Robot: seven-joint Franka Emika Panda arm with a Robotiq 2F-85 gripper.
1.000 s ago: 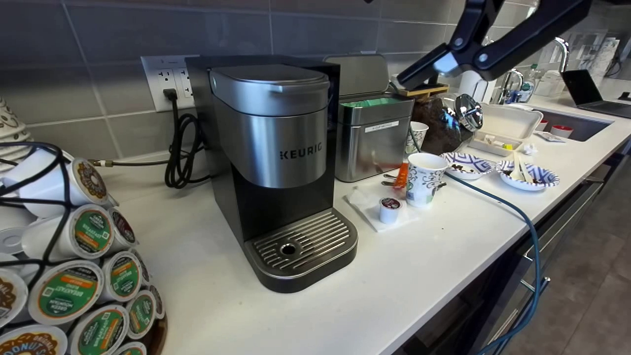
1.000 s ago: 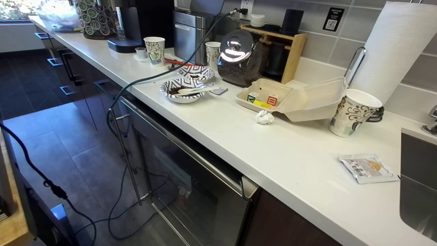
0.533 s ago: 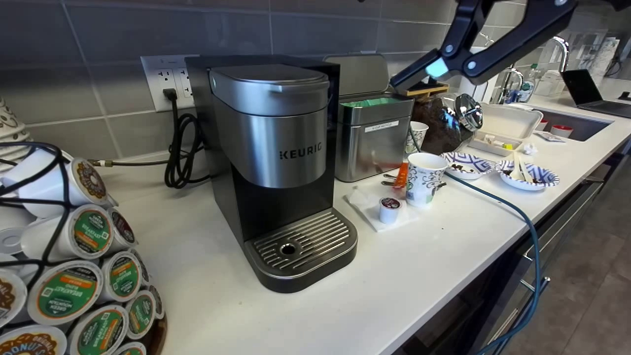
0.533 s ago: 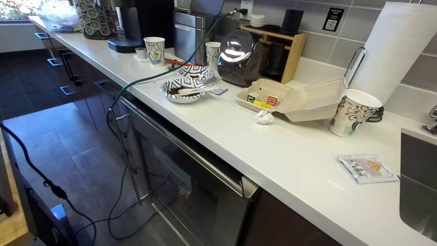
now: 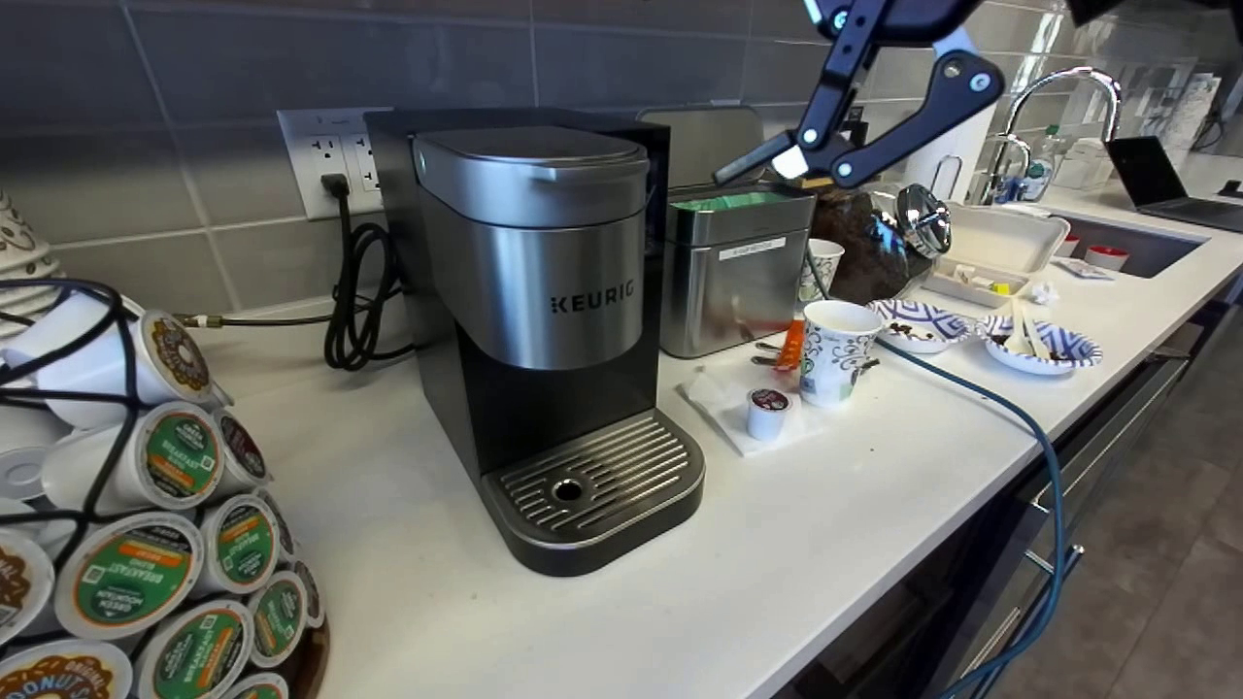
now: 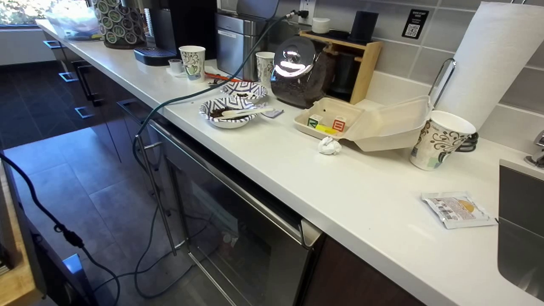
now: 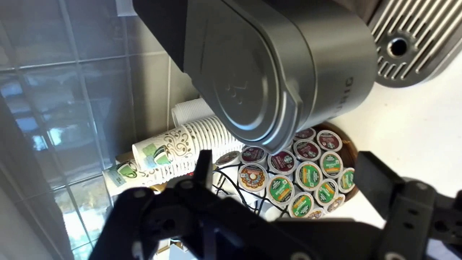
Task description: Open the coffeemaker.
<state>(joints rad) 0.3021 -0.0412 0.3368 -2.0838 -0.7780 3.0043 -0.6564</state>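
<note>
The coffeemaker [image 5: 544, 291] is tall, silver and black, marked KEURIG, and stands on the counter. Its rounded grey lid [image 5: 539, 170] is down, with a small lip at the front. In an exterior view only its black side [image 6: 193, 29] and drip tray show. In the wrist view the lid [image 7: 242, 86] is seen from above, its front lip near the middle. My gripper [image 7: 285, 155] is open and empty, its fingers wide apart. In an exterior view one finger of the gripper [image 5: 753, 158] shows to the right of the lid at about lid height, apart from it.
A steel bin [image 5: 738, 272] with its lid up stands beside the coffeemaker. A rack of pods [image 5: 146, 505] and stacked paper cups [image 7: 173, 148] are on its other side. A paper cup [image 5: 837, 354], a pod [image 5: 768, 416] and a blue cable [image 5: 1010, 403] lie to the right.
In an exterior view my gripper has moved left toward the coffeemaker, and more of the gripper shows. The coffeemaker and its lid have not moved.
</note>
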